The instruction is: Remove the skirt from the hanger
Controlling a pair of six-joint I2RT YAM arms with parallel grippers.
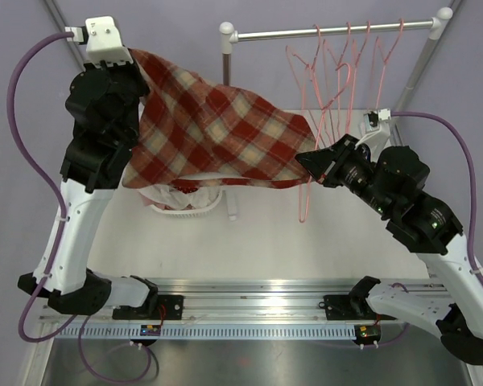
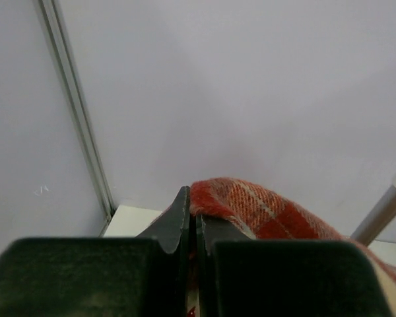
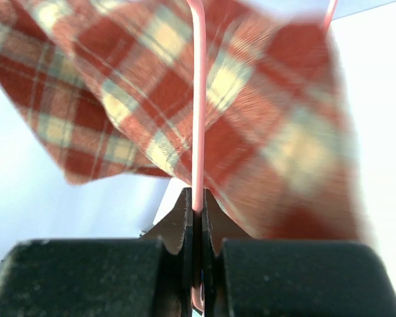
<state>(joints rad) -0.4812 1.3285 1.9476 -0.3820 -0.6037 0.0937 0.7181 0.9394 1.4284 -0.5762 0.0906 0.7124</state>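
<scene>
Skirt (image 1: 217,133) in red and cream plaid hangs stretched in mid-air above the far left part of the white table (image 1: 306,249), spanning from one arm to the other. At its far left corner the left gripper (image 2: 192,205) has its fingers pressed together on a fold of the cloth, high up against the pale wall. At the skirt's right corner, the right gripper (image 3: 195,205) is closed tight on the thin pink hanger (image 3: 198,99), whose wire runs straight up across the face of the fabric in the wrist view. From above, a loop of that hanger (image 1: 303,205) dangles below the right gripper (image 1: 307,163), just beside the skirt's lower right edge. How the cloth is fixed to the hanger cannot be made out.

Beneath the sagging middle of the skirt sits a white basket (image 1: 185,201), partly hidden by the hem. At the far side a metal rail (image 1: 338,32) carries a row of spare pink hangers (image 1: 338,72), behind and above the right arm.
</scene>
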